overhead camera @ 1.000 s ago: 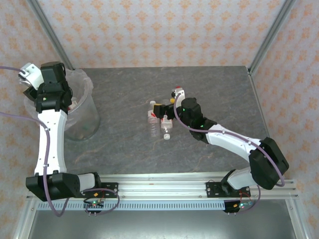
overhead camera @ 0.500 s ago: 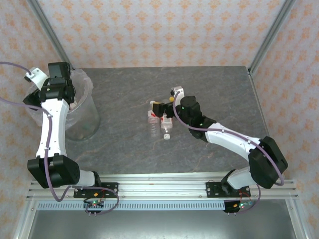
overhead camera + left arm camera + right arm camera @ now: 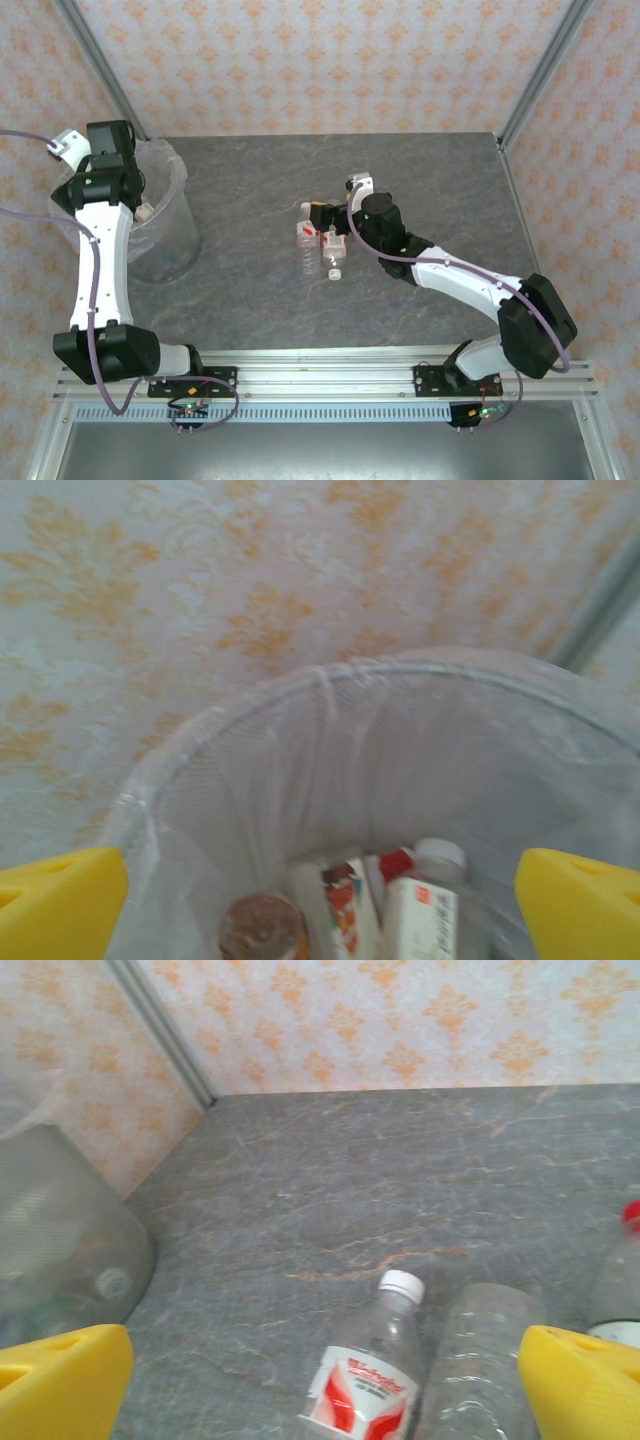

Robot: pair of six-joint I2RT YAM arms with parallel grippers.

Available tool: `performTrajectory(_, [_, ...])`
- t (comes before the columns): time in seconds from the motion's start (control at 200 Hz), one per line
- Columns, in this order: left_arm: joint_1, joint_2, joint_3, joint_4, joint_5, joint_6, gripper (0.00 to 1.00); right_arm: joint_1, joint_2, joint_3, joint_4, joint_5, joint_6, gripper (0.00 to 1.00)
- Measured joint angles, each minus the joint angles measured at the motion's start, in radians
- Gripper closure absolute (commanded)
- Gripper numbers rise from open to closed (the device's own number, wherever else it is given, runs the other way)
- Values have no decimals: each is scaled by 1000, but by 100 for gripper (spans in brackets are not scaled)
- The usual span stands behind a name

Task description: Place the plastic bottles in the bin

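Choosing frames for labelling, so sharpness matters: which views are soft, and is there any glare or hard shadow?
Left wrist: soft throughout; the bin is hazy and the bottles inside have unreadable labels. Right wrist: crisper; the white-capped bottle shows a distinct red label. Top external: evenly lit, no glare or hard shadows on the table.

Both arms (image 3: 100, 260) have white links (image 3: 455, 280), black joints (image 3: 385, 218), trailing lilac cables (image 3: 20, 134) and yellow claw fingers (image 3: 60, 900).

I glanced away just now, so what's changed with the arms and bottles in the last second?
Left pincer drifted slightly backward over the bin, open. Nothing visibly grabbed or dropped. Right pincer, open, and the table bottles stayed put.
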Motion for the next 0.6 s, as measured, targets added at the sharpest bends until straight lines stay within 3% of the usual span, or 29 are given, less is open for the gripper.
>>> performTrajectory(0.36, [-2, -59, -1, 65, 392, 12, 0, 0, 24, 0, -104, 188, 52, 1])
performTrajectory(0.601, [-102, -87, -26, 122, 494, 11, 0, -25, 33, 0, -129, 281, 88, 1])
